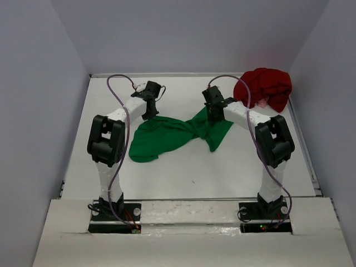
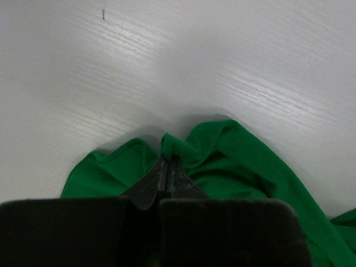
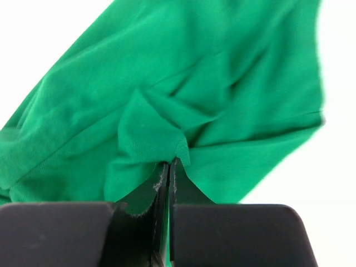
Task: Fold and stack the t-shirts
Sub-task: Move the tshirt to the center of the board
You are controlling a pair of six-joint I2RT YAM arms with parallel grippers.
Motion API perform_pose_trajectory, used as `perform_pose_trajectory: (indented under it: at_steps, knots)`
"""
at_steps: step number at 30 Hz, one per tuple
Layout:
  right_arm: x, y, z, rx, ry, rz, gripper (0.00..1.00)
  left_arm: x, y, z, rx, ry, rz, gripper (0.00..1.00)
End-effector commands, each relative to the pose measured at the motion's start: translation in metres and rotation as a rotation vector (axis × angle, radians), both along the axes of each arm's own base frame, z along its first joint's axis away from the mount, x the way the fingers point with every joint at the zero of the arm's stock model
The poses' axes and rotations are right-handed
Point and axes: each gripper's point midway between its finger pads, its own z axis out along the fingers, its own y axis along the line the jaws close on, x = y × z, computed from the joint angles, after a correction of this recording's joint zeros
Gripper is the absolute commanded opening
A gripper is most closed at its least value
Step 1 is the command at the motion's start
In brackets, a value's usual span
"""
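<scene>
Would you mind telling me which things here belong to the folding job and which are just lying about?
Job: green t-shirt, pinched by left gripper and right gripper; dark red t-shirt, crumpled in the far right corner.
Not the job: white table; purple cables on the arms.

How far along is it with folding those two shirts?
Nothing looks folded yet. The left gripper and right gripper each pinch the crumpled green t-shirt. The red t-shirt lies bunched in the far right corner. Folding both and stacking are left.

Soft matt green t-shirt (image 1: 161,139), grained table (image 1: 222,172)
</scene>
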Motion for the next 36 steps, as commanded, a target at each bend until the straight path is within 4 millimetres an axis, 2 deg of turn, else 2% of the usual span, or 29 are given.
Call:
perform_pose_trajectory:
  at_steps: [1,2,3,4,5,6,7,8,9,11,12,13,14,15,16,17,18,19,20,22,23,26,30,34,36]
  knots:
    - [0.038,-0.025,0.112,-0.079,-0.273,-0.066,0.00,0.005,-0.002,0.107,0.118,-0.213,-0.004,0.00]
    - [0.041,-0.034,0.126,-0.093,-0.301,-0.089,0.00,0.004,0.001,0.120,0.130,-0.238,0.003,0.00]
    - [0.044,-0.034,0.155,-0.081,-0.355,-0.089,0.00,0.001,0.003,0.132,0.136,-0.248,-0.004,0.00]
    - [0.044,-0.046,0.168,-0.118,-0.373,-0.108,0.00,0.000,0.006,0.160,0.131,-0.304,0.009,0.00]
    - [0.044,-0.052,0.181,-0.123,-0.391,-0.116,0.00,-0.002,0.008,0.174,0.131,-0.329,0.012,0.00]
    - [0.044,-0.064,0.197,-0.126,-0.413,-0.132,0.00,-0.008,0.011,0.198,0.125,-0.365,0.010,0.00]
    - [0.043,-0.080,0.228,-0.148,-0.462,-0.155,0.00,-0.014,0.016,0.221,0.121,-0.401,0.016,0.00]
    - [0.043,-0.080,0.229,-0.148,-0.463,-0.155,0.00,-0.014,0.017,0.222,0.123,-0.402,0.018,0.00]
    - [0.041,-0.092,0.246,-0.145,-0.490,-0.168,0.00,-0.021,0.020,0.244,0.113,-0.438,0.012,0.00]
    - [0.035,-0.104,0.268,-0.171,-0.522,-0.183,0.00,-0.031,0.024,0.265,0.106,-0.472,0.011,0.00]
    - [0.016,-0.126,0.308,-0.187,-0.595,-0.236,0.00,-0.052,0.033,0.303,0.103,-0.548,0.005,0.00]
    - [0.015,-0.128,0.310,-0.194,-0.598,-0.243,0.00,-0.058,0.036,0.312,0.093,-0.570,0.009,0.00]
    - [0.008,-0.131,0.322,-0.185,-0.624,-0.254,0.00,-0.058,0.036,0.312,0.100,-0.569,0.002,0.00]
    - [-0.007,-0.139,0.344,-0.168,-0.671,-0.277,0.00,-0.070,0.041,0.331,0.092,-0.614,0.001,0.00]
    - [-0.016,-0.143,0.359,-0.157,-0.702,-0.289,0.00,-0.078,0.044,0.340,0.086,-0.635,0.001,0.00]
    - [-0.025,-0.147,0.372,-0.150,-0.723,-0.298,0.00,-0.090,0.049,0.358,0.067,-0.682,0.000,0.00]
    - [-0.036,-0.152,0.380,-0.151,-0.729,-0.305,0.00,-0.097,0.049,0.366,0.055,-0.701,-0.019,0.00]
    - [-0.055,-0.161,0.405,-0.127,-0.783,-0.326,0.00,-0.104,0.050,0.375,0.046,-0.719,-0.026,0.00]
    - [-0.066,-0.165,0.415,-0.119,-0.802,-0.333,0.00,-0.117,0.053,0.387,0.029,-0.753,-0.036,0.00]
    - [-0.094,-0.177,0.442,-0.091,-0.873,-0.347,0.00,-0.130,0.045,0.398,-0.014,-0.782,-0.105,0.00]
    - [-0.105,-0.182,0.456,-0.101,-0.898,-0.344,0.00,-0.143,0.046,0.405,-0.043,-0.811,-0.123,0.00]
    - [-0.128,-0.193,0.482,-0.092,-0.939,-0.360,0.00,-0.164,0.049,0.415,-0.092,-0.855,-0.139,0.00]
    - [-0.145,-0.196,0.495,-0.052,-0.971,-0.361,0.00,-0.181,0.056,0.423,-0.120,-0.884,-0.132,0.00]
    - [-0.142,-0.193,0.492,-0.045,-0.954,-0.356,0.00,-0.193,0.060,0.438,-0.151,-0.930,-0.134,0.00]
    - [-0.140,-0.191,0.490,-0.046,-0.946,-0.347,0.00,-0.195,0.064,0.439,-0.139,-0.932,-0.115,0.00]
